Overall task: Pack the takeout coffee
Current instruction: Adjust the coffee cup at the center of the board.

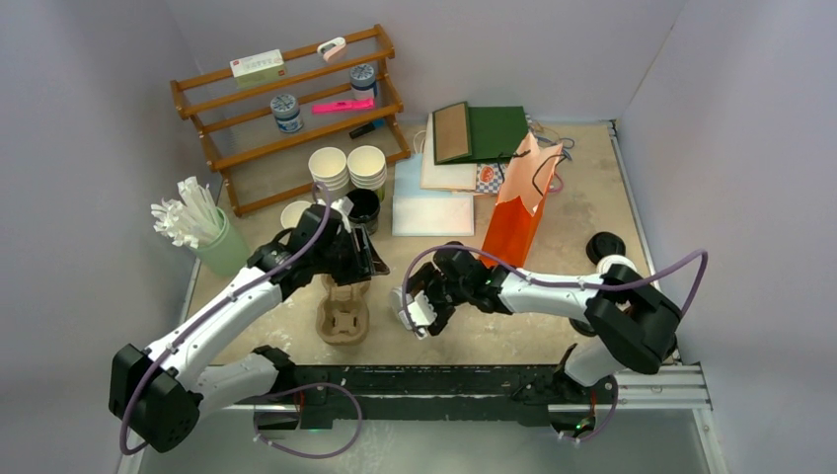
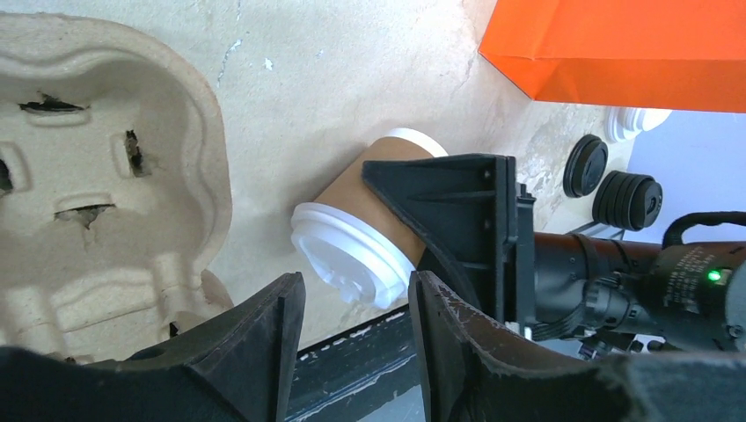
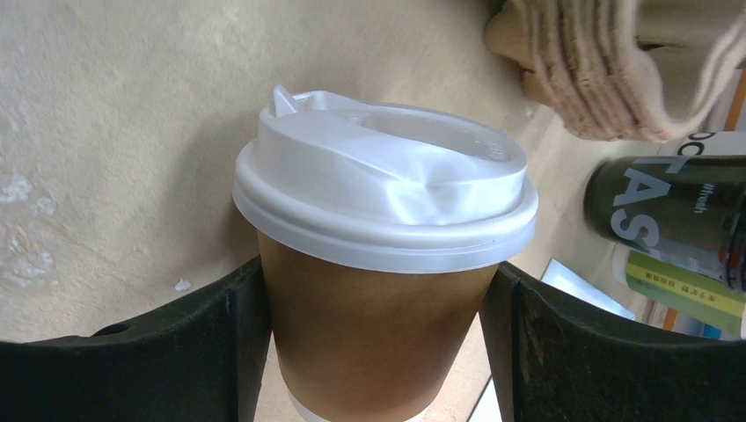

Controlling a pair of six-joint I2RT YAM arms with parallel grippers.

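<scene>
We find the brown kraft-paper cup (image 3: 374,325), its round white plastic lid (image 3: 387,193) pressed on, between the fingers of the right gripper (image 3: 374,281). The fingers sit at 9 and 3 o'clock on the cup's waist, with no gap showing on either side, so we read it as pinched. In the wrist view its long axis runs crosswise to the fingers, with the lid at 12 o'clock. The table fills the background, so we judge the cup tipped well off upright (resting or lifted, we cannot tell).

The right arm is plainly the nearer one. The left gripper (image 2: 356,303) hovers at 12 o'clock of the pale moulded pulp cup carrier (image 1: 343,318), its fingers half spread and holding nothing.

In the top view the cup is at 3 o'clock of the carrier, and the tall orange paper bag (image 1: 518,207) stands at 1 o'clock of the cup. The beige mottled table (image 1: 464,341) looks rough and flat between them. We think the cup must be righted before it seats in a well.
</scene>
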